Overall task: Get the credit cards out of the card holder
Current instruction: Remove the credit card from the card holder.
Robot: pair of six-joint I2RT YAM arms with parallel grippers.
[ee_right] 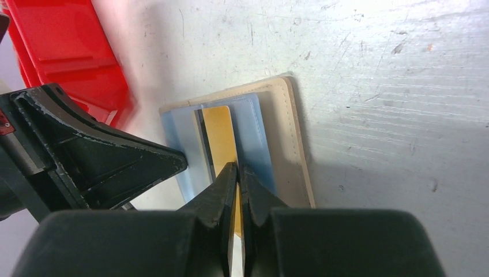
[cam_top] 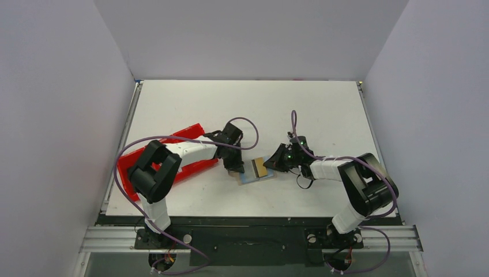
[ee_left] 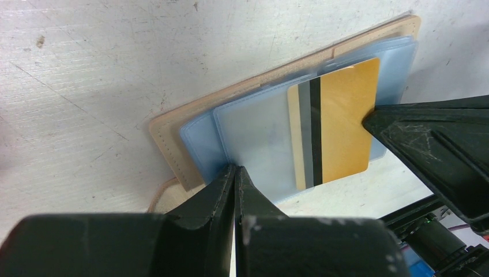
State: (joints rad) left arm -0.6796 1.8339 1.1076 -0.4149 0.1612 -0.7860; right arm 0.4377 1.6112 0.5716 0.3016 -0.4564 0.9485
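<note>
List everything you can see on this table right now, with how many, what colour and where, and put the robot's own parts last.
card holder: one, tan with pale blue clear sleeves, lying flat at the table's middle, between the two grippers
card: one showing, gold with a black stripe, partly out of a sleeve
tray: one, red, left side of the table, partly under the left arm
table: one, white, scuffed
left gripper: black, shut, tips at the edge of a sleeve
right gripper: black, shut on the gold card's edge

The near end of the flat gold-orange card (ee_right: pixel 221 130) was hidden inside the black right gripper (ee_right: pixel 237 171); the left arm (cam_top: pixel 190 151) covered part of the red plastic tray (cam_top: pixel 192 130).
</note>
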